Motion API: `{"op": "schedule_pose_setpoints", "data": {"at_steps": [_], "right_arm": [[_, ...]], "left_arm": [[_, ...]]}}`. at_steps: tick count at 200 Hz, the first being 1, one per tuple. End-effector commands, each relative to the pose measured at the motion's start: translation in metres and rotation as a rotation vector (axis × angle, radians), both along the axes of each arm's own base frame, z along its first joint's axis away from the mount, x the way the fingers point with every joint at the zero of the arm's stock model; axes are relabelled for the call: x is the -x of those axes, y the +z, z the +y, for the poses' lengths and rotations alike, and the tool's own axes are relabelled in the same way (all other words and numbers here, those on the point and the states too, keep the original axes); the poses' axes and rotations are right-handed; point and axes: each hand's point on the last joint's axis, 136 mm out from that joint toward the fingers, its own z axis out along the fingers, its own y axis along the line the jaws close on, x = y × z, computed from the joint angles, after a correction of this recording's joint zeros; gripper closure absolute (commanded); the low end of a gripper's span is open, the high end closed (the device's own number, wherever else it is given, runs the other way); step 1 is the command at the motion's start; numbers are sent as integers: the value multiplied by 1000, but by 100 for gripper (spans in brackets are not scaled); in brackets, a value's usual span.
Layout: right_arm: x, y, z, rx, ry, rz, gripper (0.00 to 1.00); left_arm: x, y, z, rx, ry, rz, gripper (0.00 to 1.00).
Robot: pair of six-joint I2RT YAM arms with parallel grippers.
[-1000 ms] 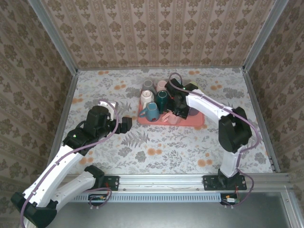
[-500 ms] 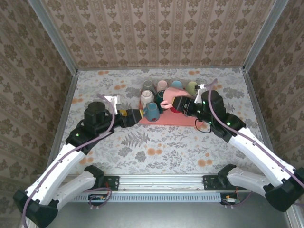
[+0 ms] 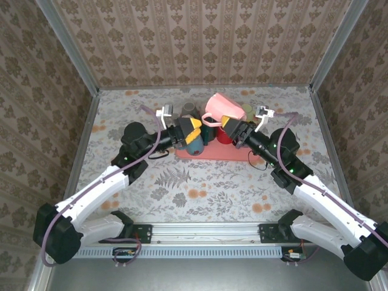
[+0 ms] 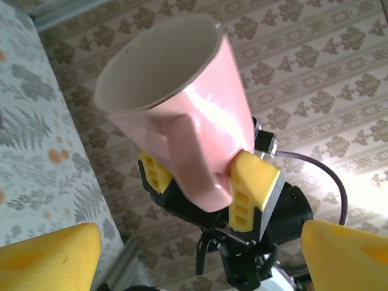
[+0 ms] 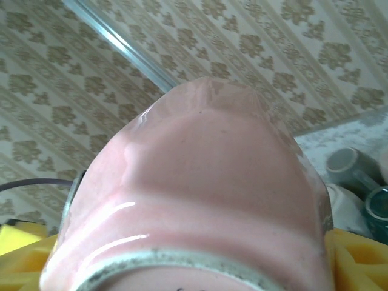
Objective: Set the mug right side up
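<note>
A pink mug [image 3: 221, 109] hangs tilted in the air over the pink tray [image 3: 245, 153], and my right gripper [image 3: 233, 127] is shut on its base end. The left wrist view shows the mug [image 4: 182, 109] with its open mouth turned up and to the left, its handle toward the camera, and the right gripper's yellow fingers [image 4: 253, 189] clamped on its narrow bottom. My left gripper [image 3: 195, 131] is open just left of the mug's handle without touching it; its yellow fingertips [image 4: 48, 257] frame the bottom corners. The mug [image 5: 200, 176] bulks large between the right gripper's pads [image 5: 357, 257].
Several other mugs stand on the tray: a blue one [image 3: 195, 145], a grey one [image 3: 189, 109], a red one [image 3: 224, 137] and a green one [image 3: 247, 111]. Patterned walls close in the floral table [image 3: 200, 188] on three sides.
The right gripper has raised the pink mug higher above the tray. The left arm has swung right and up toward the mug, its jaws a little narrower than before.
</note>
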Motion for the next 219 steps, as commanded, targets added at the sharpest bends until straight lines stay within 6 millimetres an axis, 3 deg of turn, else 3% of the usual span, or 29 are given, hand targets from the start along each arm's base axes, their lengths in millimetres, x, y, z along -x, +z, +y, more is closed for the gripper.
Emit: {"op": "schedule_pose_setpoints", "data": {"at_steps": [1,31,50,90,129,135,151,164,170,189,219], "right_arm": [[29,64,0,-128,74,-215,57],[36,64,10,-94,121,-239,57],[40,60,18,-58,153,-242,57],[45,46,24,-8,192,-227,57],[47,36,27,19,209,-219,58],[47,35,28,25,214,-215,57],[46,28,29,51,216,-193,42],[38,20,25,63,172,-125,10],[32,17,19,67,128,-80,1],[24,6,8,136,52,-12,0],[23,-14,-1,226,3,-34,0]], "left_arm": [[7,20,-2,64,-44,-31,15],[3,22,-7,58,-60,-40,18],[1,22,-9,54,-61,-45,26],[-1,19,-9,47,-69,-49,55],[2,17,-7,46,-74,-71,98],[1,16,-5,44,-66,-73,100],[-1,18,4,49,-36,-96,100],[-2,21,15,44,0,-124,100],[-1,21,20,30,18,-147,100],[5,15,36,-126,93,-270,100],[10,-19,76,-624,370,-643,100]]}}
